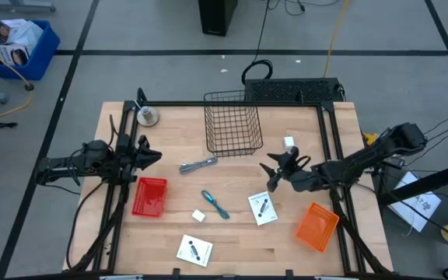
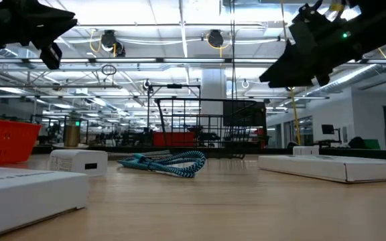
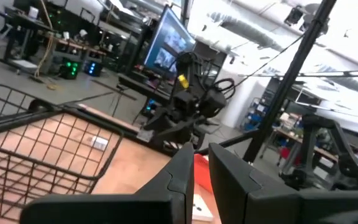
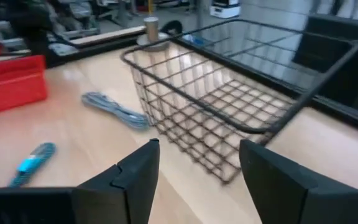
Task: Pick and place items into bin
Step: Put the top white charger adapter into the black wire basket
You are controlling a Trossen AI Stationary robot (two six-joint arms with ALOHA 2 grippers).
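I see a black wire basket (image 1: 233, 123) of thin open mesh at the far middle of my wooden table (image 1: 169, 236), whose top is pale planked wood with a dark frame along its edges. Just in front of the basket lies a bundled grey cable, dull and slim. Nearer me is a bundled teal braided cable, with a small white block (image 1: 198, 216) just beside it. Two flat white boxes with black marks lie on the wood, one near the front edge (image 1: 194, 250) and one right of the teal cable (image 1: 263, 208). Another white block (image 1: 289, 143) sits right of the basket. A red plastic bin (image 1: 149, 196) is on the left and an orange one (image 1: 317, 225) on the right.

My right gripper (image 1: 275, 173) hangs above the table right of centre, arm stretched in from the right edge, fingers about half open and holding nothing, aimed toward the basket. My left gripper (image 1: 151, 154) waits over the left edge, above the red bin, fingers nearly together and empty.

Beyond the table is a grey floor with dark lines, a blue crate (image 1: 19, 48), and a workshop under bright ceiling lights.
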